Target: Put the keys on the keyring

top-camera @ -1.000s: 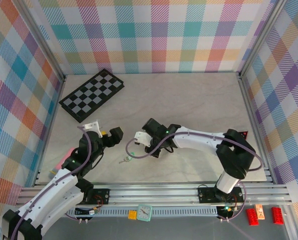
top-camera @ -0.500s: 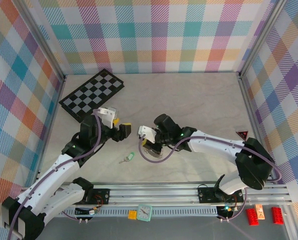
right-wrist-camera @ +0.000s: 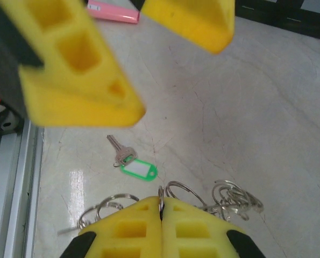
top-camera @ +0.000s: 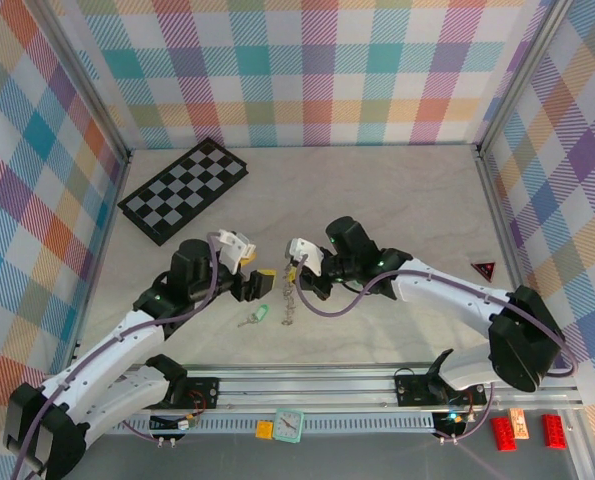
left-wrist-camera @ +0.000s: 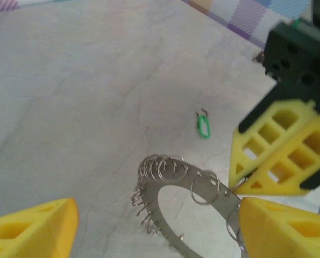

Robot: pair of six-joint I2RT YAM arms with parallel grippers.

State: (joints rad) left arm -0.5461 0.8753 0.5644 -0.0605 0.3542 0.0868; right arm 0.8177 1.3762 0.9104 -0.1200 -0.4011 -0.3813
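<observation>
A large grey metal keyring [left-wrist-camera: 194, 188], its rim crowded with small wire loops, stands on edge, pinched at its rim by the closed right gripper [right-wrist-camera: 161, 203]. Near it, a small silver key [right-wrist-camera: 128, 160] with a green tag lies flat on the table [top-camera: 377, 200].

Left wrist view: keyring [left-wrist-camera: 150, 207] cut off at 6 o'clock edge; key [left-wrist-camera: 203, 125] at 12 o'clock from it, too small to resolve. Right wrist view: right gripper [right-wrist-camera: 161, 203] hides keyring's middle; pink object [right-wrist-camera: 114, 12] cropped at 11 o'clock.

Keyring [top-camera: 290, 301] is hanging over table [top-camera: 407, 200], just right of key [top-camera: 256, 317] lying there; chessboard [top-camera: 182, 188] is sitting rear-left.
</observation>
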